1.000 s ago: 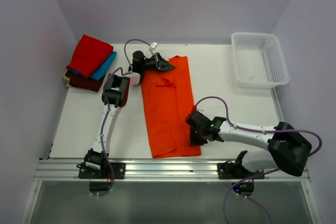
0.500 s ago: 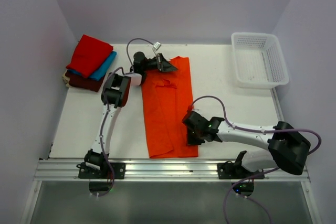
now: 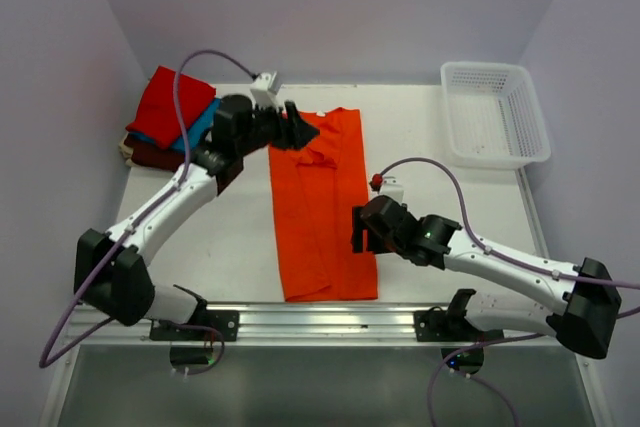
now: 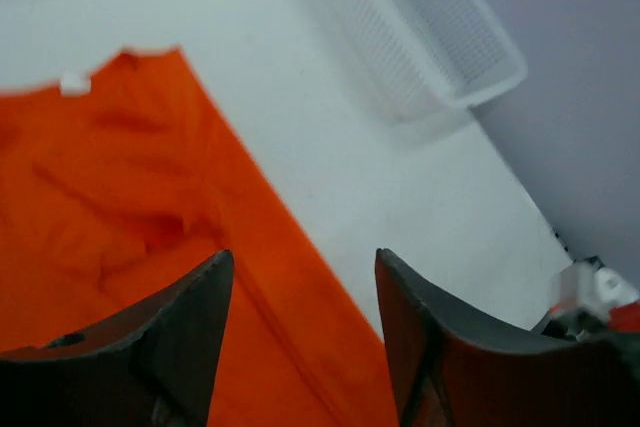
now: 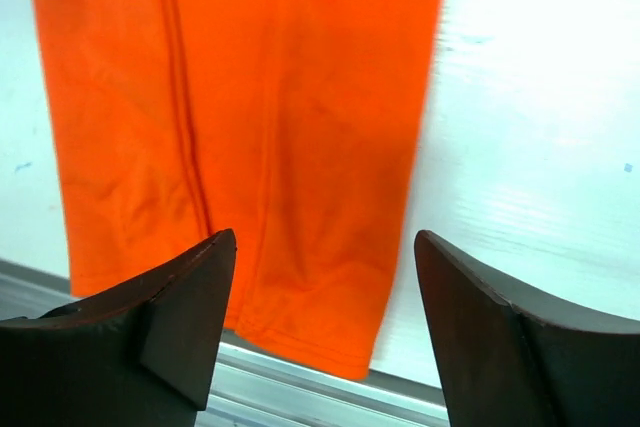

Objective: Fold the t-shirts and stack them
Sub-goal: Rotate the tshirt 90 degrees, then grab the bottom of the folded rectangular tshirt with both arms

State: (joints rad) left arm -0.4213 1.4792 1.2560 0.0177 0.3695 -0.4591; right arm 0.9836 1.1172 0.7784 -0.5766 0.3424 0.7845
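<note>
**Orange t-shirt (image 3: 320,207) lies as a long strip in mid-table, both grippers open over it**

The orange t-shirt is spread flat on the white table (image 3: 450,207), folded lengthwise into a narrow band. The band runs from the far side towards the metal rail (image 3: 330,322) at the near edge. Its neck end lies at the far side, where the left wrist view shows rumpled cloth (image 4: 100,197) and a small white label (image 4: 75,82).

The left gripper (image 3: 300,129) hangs over the far left corner of the shirt. In its own camera the two dark fingers (image 4: 190,327) stand apart, with orange cloth and bare table visible in the gap (image 4: 300,267). The tips are well clear of the cloth.

The right gripper (image 3: 360,232) sits at the shirt's right edge, towards the near end. Its wrist view looks down at a slant on smooth cloth (image 5: 280,97), with a lengthwise crease and the hem just short of the rail. The fingers (image 5: 170,317) are spread wide with nothing between them (image 5: 325,242).

Four folded tees are stacked at the far left corner of the table. The red t-shirt (image 3: 170,102) is on top, the turquoise-blue t-shirt (image 3: 203,127) is under it, the dark maroon t-shirt (image 3: 160,155) is next, and a beige one is at the bottom. A white mesh basket (image 3: 495,112) stands at the far right, well apart from the shirt.
</note>
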